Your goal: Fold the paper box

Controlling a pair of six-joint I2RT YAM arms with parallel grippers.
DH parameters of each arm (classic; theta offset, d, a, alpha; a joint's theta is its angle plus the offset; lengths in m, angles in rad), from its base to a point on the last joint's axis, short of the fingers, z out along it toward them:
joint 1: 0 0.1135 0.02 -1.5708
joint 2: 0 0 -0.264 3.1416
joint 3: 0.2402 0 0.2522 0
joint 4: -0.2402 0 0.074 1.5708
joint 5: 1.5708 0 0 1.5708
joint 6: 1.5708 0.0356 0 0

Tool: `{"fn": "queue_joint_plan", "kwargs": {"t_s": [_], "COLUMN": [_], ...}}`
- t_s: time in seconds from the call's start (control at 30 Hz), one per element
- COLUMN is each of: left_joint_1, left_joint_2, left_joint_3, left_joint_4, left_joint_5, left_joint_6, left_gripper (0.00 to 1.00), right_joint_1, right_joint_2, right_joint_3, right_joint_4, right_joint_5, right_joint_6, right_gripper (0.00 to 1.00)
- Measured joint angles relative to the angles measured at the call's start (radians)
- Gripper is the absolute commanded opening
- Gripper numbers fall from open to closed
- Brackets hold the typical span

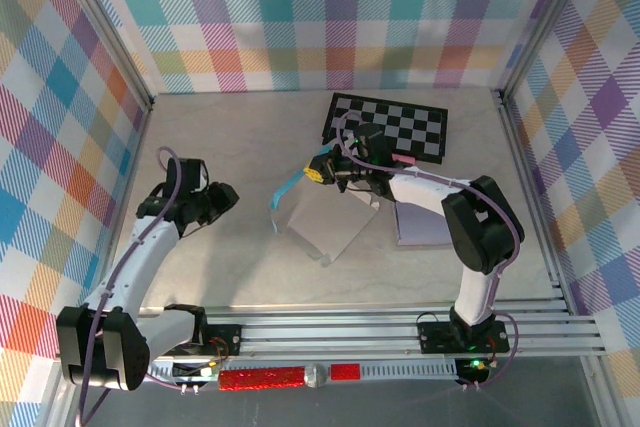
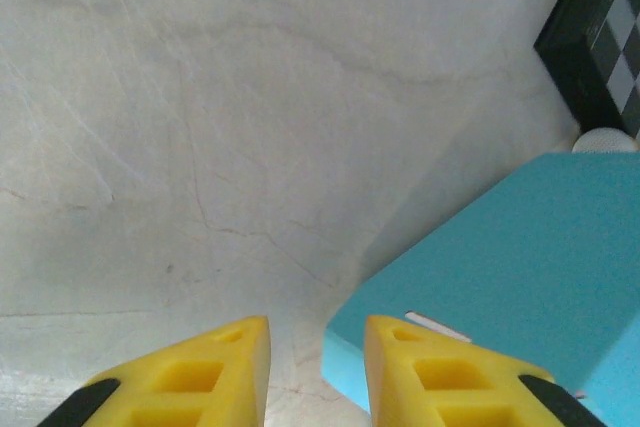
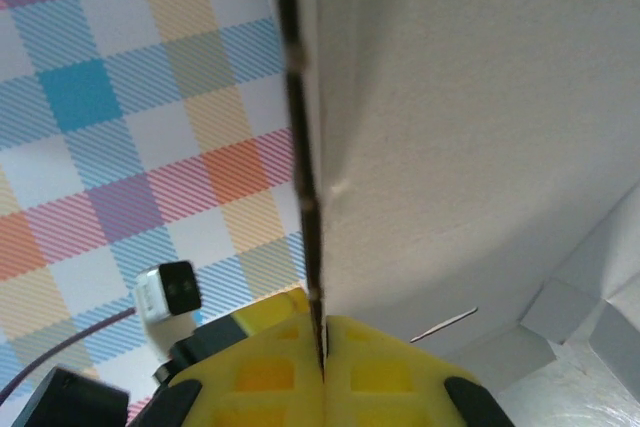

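Plaid walls boxed in a pale marbled table, with a checkerboard at the back right. Top view: the paper box sat mid-table, partly raised, white inside face up and a blue strip showing on its left edge. The right gripper was at the box's upper edge. The left gripper hung just left of the box, apart from it. Left wrist view: the left gripper had a narrow gap between its yellow fingers, nothing in it, bare table below. The box's blue outer panel lay just to the right, with the checkerboard corner behind it. Right wrist view: the right gripper was pinched fully closed on a thin edge of the paper box, the white panel rising edge-on from between the fingers. Handling call: light, thin card, stiff only along the creases. It will likely bow or skid if pushed flat, and a hard pinch could dent it. Best hold looks like a free panel edge near a crease, with the other arm bracing the base.
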Motion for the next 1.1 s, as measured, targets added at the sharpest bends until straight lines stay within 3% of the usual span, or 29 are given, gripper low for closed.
{"fn": "queue_joint_plan", "kwargs": {"t_s": [0.37,1.1], "left_joint_1": [-0.042,-0.211], "left_joint_2": [-0.048,0.098], "left_joint_3": [-0.090,-0.097], "left_joint_4": [0.074,0.078], "left_joint_5": [0.064,0.114], "left_joint_6": [0.076,0.357], "left_gripper": [0.28,0.34], "right_joint_1": [-0.008,-0.012], "right_joint_2": [0.005,0.049], "right_joint_3": [-0.003,0.049], "right_joint_4": [-0.027,-0.073], "right_joint_5": [-0.034,-0.056], "right_joint_6": [-0.062,-0.104], "right_gripper": [0.00,0.00]}}
